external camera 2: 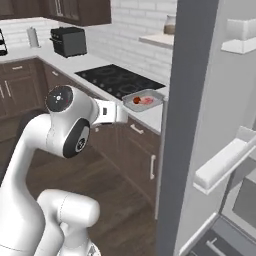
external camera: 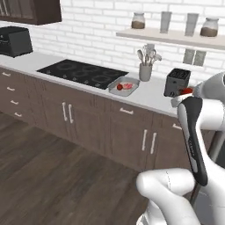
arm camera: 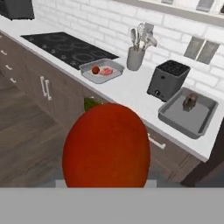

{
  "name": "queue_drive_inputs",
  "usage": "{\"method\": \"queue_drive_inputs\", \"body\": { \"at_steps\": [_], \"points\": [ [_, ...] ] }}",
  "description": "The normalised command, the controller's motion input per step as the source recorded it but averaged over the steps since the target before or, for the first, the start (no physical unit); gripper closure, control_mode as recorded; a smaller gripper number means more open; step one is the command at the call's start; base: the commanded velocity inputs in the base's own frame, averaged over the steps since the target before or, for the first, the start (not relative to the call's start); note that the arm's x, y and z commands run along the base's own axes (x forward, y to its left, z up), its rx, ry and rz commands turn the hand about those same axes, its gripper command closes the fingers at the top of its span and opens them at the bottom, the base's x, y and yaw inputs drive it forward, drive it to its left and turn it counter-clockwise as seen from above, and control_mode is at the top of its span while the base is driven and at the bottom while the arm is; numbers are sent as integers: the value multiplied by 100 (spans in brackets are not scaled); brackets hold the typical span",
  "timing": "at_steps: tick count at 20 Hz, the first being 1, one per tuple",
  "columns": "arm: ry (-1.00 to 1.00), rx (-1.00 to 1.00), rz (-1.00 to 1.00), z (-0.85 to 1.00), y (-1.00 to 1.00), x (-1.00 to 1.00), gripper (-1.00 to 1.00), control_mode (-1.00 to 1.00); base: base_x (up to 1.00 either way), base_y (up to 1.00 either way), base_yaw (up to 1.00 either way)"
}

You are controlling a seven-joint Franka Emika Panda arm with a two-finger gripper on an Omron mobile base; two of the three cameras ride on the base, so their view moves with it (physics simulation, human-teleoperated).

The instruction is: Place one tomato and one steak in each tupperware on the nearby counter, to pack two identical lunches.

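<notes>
A tomato (arm camera: 106,145) is seen large and close at the bottom of the hand view, directly in front of the camera, so it is judged to be pinched between the jaws of the gripper (external camera: 186,92), although the finger tips themselves are hidden behind the fruit; in the left base view a patch of red is visible at the hand, just beside the dark toaster (external camera: 177,82). On the counter (arm camera: 131,89) two grey trays are set well apart. The far tupperware (arm camera: 102,71), next to the black cooktop (arm camera: 65,47), already carries a small tomato and a pink steak. The near tupperware (arm camera: 189,112), just beside the toaster, carries only a small dark piece, taken to be a steak though it is too small to be certain, so this tray is judged to be the one still short of a tomato. The tomato is expected to be light, round, smooth-skinned and somewhat soft: it can be bruised if squeezed hard and can roll or slip if held off-centre. A hold across its widest part, with gentle pressure, is therefore judged best, and a low release inside the tray walls is advised, so that the fruit is kept from rolling over the flared rim.
</notes>
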Motion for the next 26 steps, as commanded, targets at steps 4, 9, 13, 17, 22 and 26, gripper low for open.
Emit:
{"method": "queue_drive_inputs", "body": {
  "at_steps": [4,9,13,17,22,26],
  "points": [
    [0,0,0,0,0,0,100,100,100,92,34],
    [0,0,0,0,0,0,100,100,100,81,41],
    [0,0,0,0,0,0,100,100,100,65,39],
    [0,0,0,0,0,0,100,100,89,17,-22],
    [0,0,0,0,0,0,100,100,36,0,-64],
    [0,0,0,0,0,0,100,100,27,-1,-63]
  ]
}}
